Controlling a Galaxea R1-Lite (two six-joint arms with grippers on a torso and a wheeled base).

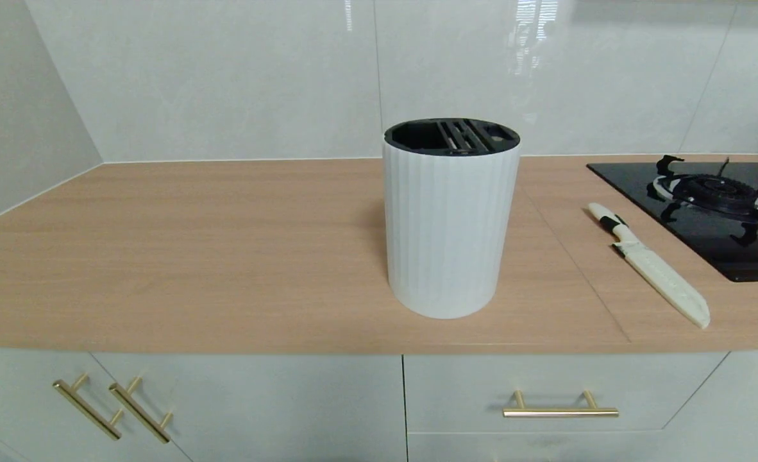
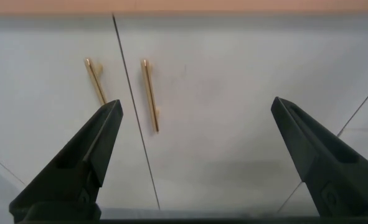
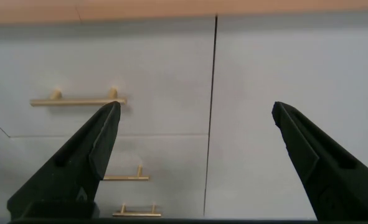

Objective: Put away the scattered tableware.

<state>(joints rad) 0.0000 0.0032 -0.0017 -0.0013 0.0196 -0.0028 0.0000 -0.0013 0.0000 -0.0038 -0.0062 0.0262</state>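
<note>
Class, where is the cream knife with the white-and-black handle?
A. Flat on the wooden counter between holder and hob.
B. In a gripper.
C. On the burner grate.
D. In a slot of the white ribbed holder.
A: the cream knife lies flat on the wooden counter, right of the white ribbed cylindrical holder, beside the black glass hob.

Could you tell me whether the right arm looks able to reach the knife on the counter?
Probably yes: the knife lies in the open between holder and hob. The right gripper, open, faces drawer fronts below the counter, so it must rise first.
</note>
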